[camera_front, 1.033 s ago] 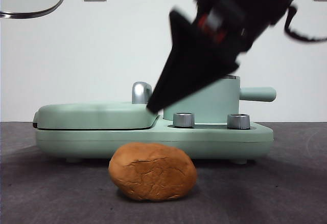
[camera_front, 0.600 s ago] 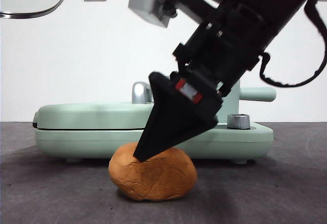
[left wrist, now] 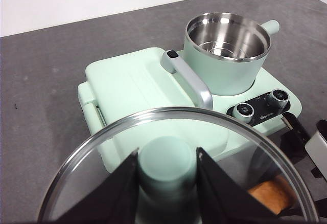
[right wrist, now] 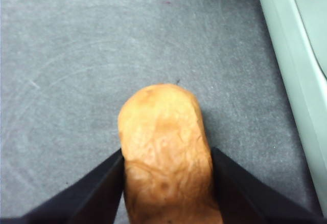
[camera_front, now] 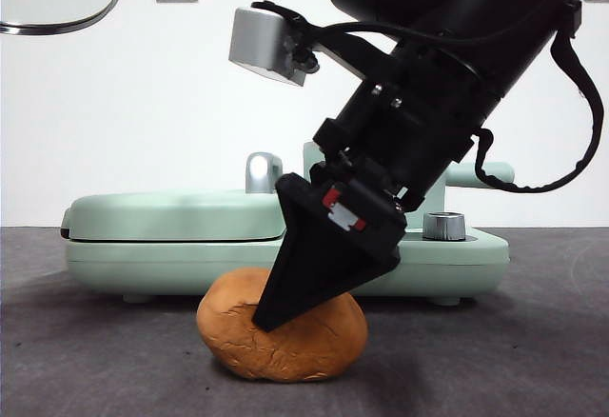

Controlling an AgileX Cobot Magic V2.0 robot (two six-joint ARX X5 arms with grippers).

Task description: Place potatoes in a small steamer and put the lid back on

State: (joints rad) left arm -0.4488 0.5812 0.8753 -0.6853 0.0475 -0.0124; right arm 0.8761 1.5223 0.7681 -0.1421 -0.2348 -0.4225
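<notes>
The orange-brown potato (camera_front: 285,355) lies on the dark table in front of the appliance; it also shows in the right wrist view (right wrist: 163,127). My right gripper (camera_front: 268,320) reaches down from the upper right, and its jaws press on both sides of the potato (right wrist: 167,155). My left gripper (left wrist: 167,152) is shut on the mint-green knob (left wrist: 167,170) of the glass lid (left wrist: 97,178) and holds it high; the lid's rim (camera_front: 57,27) shows at the top left. The mint-green steamer (left wrist: 225,65) stands open and empty on the appliance, mostly hidden behind the right arm in the front view.
The flat mint-green griddle cover (camera_front: 171,212) with its chrome handle (left wrist: 196,83) fills the left half of the appliance. Two steel dials (camera_front: 442,225) sit on the base below the steamer. The steamer's stubby handle (camera_front: 495,174) sticks out to the right.
My right gripper has come down from above the appliance onto the potato and now straddles it. The potato has stayed in place. The lid has stayed up.
</notes>
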